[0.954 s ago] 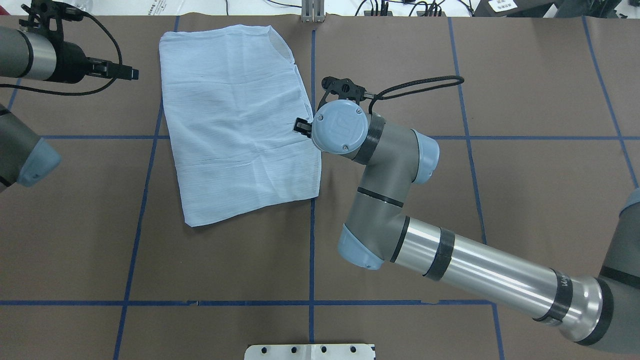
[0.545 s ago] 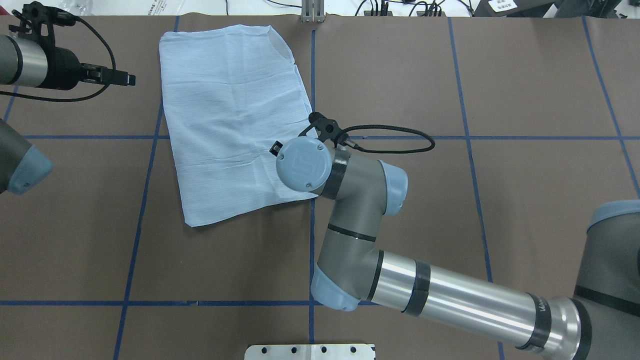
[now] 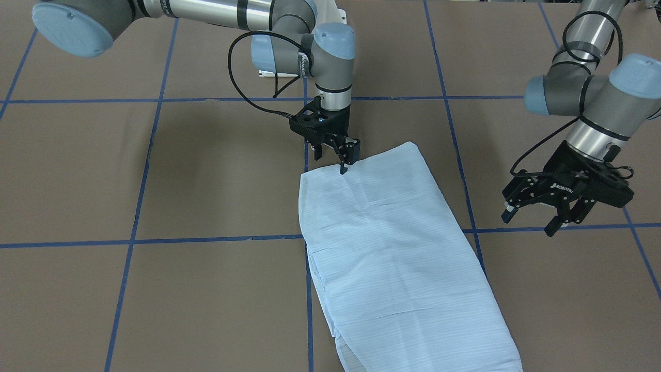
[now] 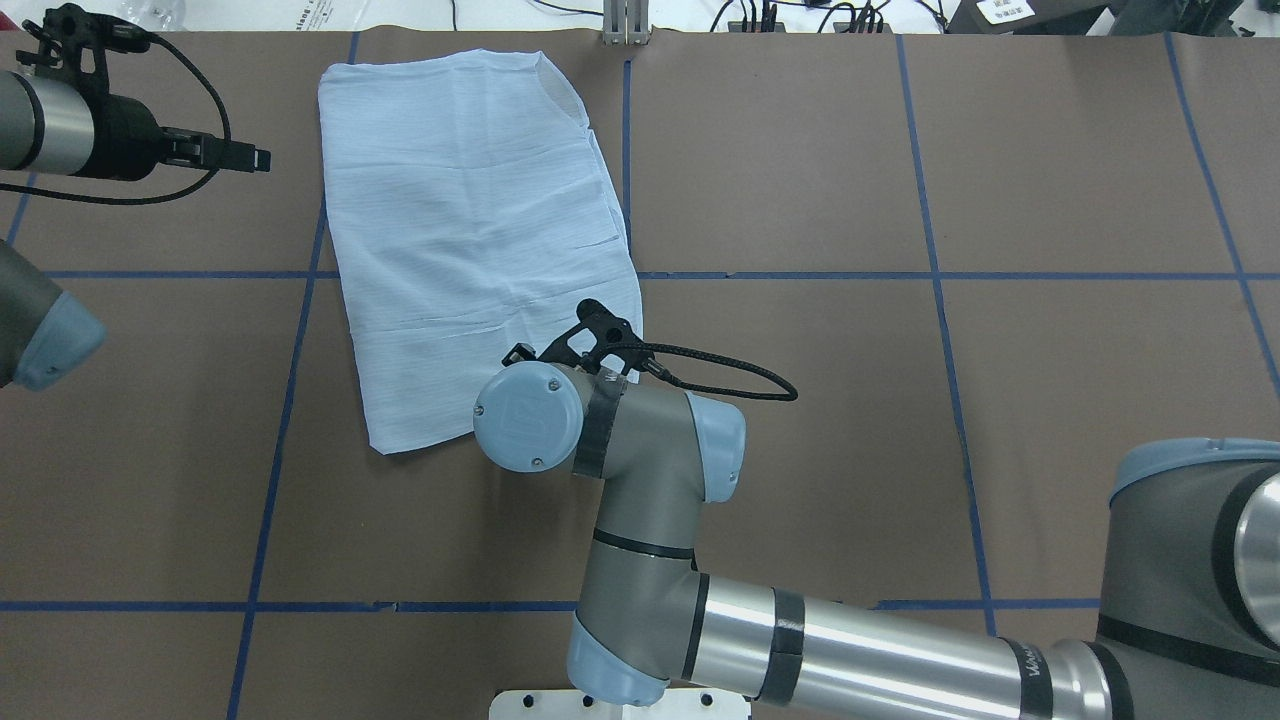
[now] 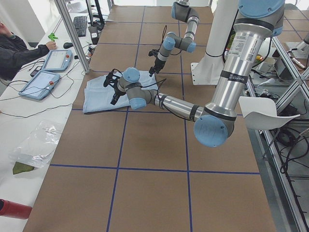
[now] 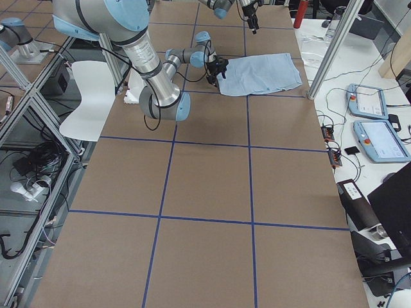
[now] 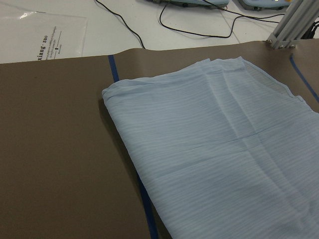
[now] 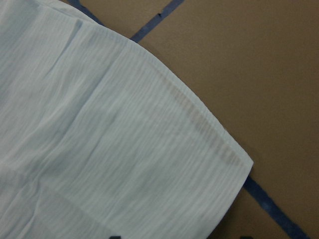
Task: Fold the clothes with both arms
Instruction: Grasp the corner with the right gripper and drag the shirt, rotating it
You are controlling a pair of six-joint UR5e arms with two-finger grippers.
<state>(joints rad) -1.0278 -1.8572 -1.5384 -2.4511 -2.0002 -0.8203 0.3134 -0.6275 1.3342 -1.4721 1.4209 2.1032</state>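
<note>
The shirt [image 3: 392, 248] lies flat as a folded rectangle on the brown table [image 3: 206, 181]. Its long axis runs away from the robot, slightly skewed to the blue tape grid. The right gripper [image 3: 331, 159] is nearer: jaws apart, it points down at the shirt's near short edge beside a corner. The left gripper [image 3: 534, 217], likewise spread and empty, hangs off the long side, apart from the cloth.

light-blue striped shirt [image 8: 99, 144], rounded corner, brown table [image 8: 259, 64], blue tape lines [image 8: 271, 204]
</note>
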